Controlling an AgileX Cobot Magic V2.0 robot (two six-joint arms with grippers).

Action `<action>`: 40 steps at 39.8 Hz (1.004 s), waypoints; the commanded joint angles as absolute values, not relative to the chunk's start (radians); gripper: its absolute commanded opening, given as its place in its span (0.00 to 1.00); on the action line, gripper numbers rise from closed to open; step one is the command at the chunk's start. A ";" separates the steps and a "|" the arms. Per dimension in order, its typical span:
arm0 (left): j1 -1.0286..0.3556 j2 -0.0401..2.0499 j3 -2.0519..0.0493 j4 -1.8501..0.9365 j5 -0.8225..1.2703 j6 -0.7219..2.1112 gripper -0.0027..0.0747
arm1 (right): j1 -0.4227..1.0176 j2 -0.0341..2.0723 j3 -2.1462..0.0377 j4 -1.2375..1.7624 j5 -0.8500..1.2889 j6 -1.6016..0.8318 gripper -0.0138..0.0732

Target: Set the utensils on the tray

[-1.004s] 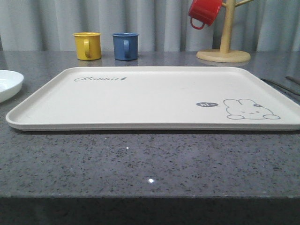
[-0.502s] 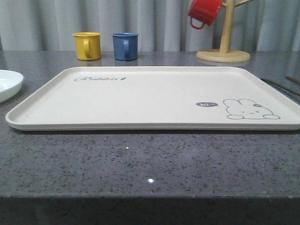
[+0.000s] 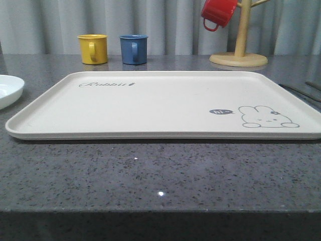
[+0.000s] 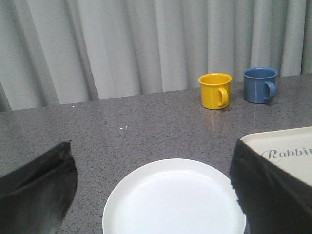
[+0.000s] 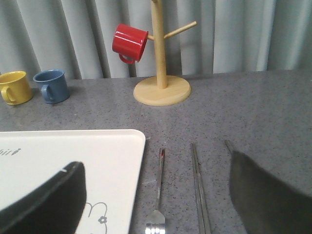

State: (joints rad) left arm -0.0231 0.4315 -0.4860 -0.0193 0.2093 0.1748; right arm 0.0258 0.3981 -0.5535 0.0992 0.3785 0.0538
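Observation:
The cream tray (image 3: 165, 105) with the rabbit drawing lies flat across the middle of the table, with nothing on it. To its right, on the grey table, lie a silver fork (image 5: 159, 190) and a pair of chopsticks (image 5: 200, 190). A third slim handle (image 5: 228, 144) is mostly hidden behind a finger. The front view catches thin ends of the utensils (image 3: 301, 92) at its right edge. My right gripper (image 5: 158, 202) hangs open over the fork, beside the tray's edge (image 5: 131, 156). My left gripper (image 4: 156, 204) is open above a white plate, holding nothing.
A round white plate (image 4: 173, 202) sits left of the tray's corner (image 4: 287, 146). Yellow (image 3: 93, 48) and blue (image 3: 134, 48) mugs stand at the back. A wooden mug tree (image 3: 239, 50) with a red mug (image 3: 218, 12) stands back right.
Tray, plate and mugs sit a few pixels further left in the front view; otherwise nothing has visibly moved.

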 commanded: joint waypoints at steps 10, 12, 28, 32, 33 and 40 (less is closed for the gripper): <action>-0.024 0.672 -0.702 -0.040 0.413 0.183 0.83 | 0.019 0.411 -0.586 0.101 0.304 0.048 0.88; -0.026 0.750 -0.768 -0.049 0.511 0.233 0.83 | 0.019 0.411 -0.586 0.101 0.304 0.048 0.88; -0.215 1.273 -1.142 -0.044 1.021 0.309 0.83 | 0.019 0.411 -0.586 0.101 0.304 0.048 0.88; -0.243 1.367 -1.190 -0.018 1.092 0.309 0.83 | 0.019 0.411 -0.586 0.101 0.304 0.048 0.88; -0.247 1.391 -1.204 -0.009 1.105 0.309 0.83 | 0.019 0.411 -0.586 0.101 0.304 0.048 0.88; -0.251 1.504 -1.236 0.017 1.110 0.309 0.83 | 0.019 0.411 -0.586 0.101 0.304 0.048 0.88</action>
State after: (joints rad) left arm -0.2430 1.4963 -1.1963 0.0000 1.1195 0.3065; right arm 0.0258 0.3981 -0.5535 0.0992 0.3785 0.0538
